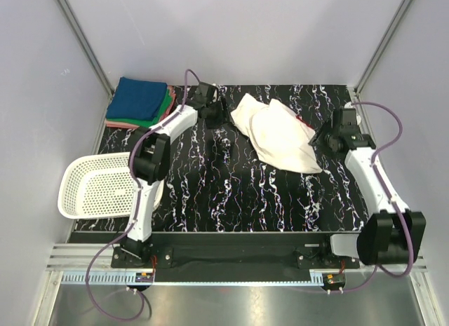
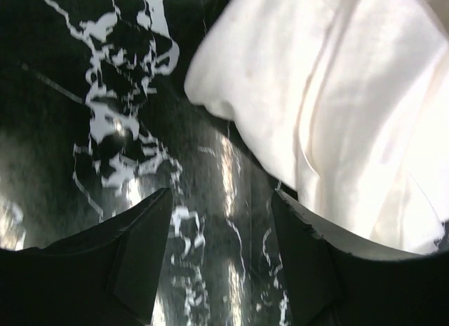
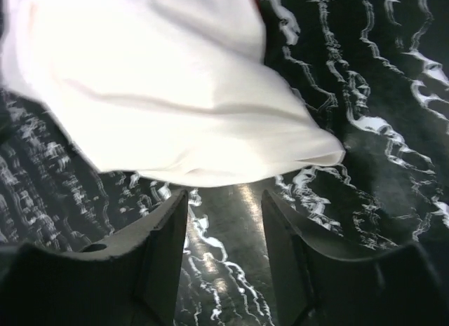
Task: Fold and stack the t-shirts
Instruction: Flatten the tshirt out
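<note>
White shirt (image 1: 280,133) lies bunched; left end effector (image 2: 221,194), right end effector (image 3: 224,194) gape empty; you risk pinching one layer.

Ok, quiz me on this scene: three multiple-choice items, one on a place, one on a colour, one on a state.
1. The white basket sits:
A. at the left edge of the table
B. at its far right corner
C. in its middle

2. The top shirt of the folded stack is:
A. pink
B. blue
C. white

3. The left gripper is:
A. shut on cloth
B. open and empty
C. shut on the basket

Answers:
1 A: in the top view it lies at the left edge, beside the left arm.
2 B: blue cloth lies over the green and pink layers.
3 B: bare table shows between its jaws, and the white t-shirt lies beside them.
</note>
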Action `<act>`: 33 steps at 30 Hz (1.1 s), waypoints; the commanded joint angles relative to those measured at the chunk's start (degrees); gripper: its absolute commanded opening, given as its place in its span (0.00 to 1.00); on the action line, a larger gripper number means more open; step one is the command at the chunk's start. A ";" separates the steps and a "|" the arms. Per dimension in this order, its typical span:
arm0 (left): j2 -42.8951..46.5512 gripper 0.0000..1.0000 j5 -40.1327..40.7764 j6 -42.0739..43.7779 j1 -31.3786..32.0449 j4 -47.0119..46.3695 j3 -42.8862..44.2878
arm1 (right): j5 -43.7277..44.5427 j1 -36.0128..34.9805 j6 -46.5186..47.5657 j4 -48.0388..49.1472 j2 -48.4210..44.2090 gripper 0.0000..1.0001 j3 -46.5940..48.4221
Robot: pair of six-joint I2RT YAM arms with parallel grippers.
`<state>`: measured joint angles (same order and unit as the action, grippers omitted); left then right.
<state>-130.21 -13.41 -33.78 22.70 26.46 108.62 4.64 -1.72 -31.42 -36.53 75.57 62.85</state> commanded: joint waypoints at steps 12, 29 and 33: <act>-14.72 0.61 -12.25 -9.63 -2.04 -10.37 13.46 | 0.36 -20.34 11.29 16.14 17.84 0.60 7.37; 4.13 0.00 -14.02 -10.43 -3.89 -15.73 -3.66 | 17.94 -20.96 14.01 2.00 17.43 0.00 23.28; 14.27 0.00 -10.41 -9.99 -3.63 -16.52 -15.33 | 7.51 -21.05 14.99 1.64 13.90 0.10 22.76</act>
<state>-127.52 -26.65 -45.01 19.20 14.00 97.71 17.23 -22.39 -17.85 -33.12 93.91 83.20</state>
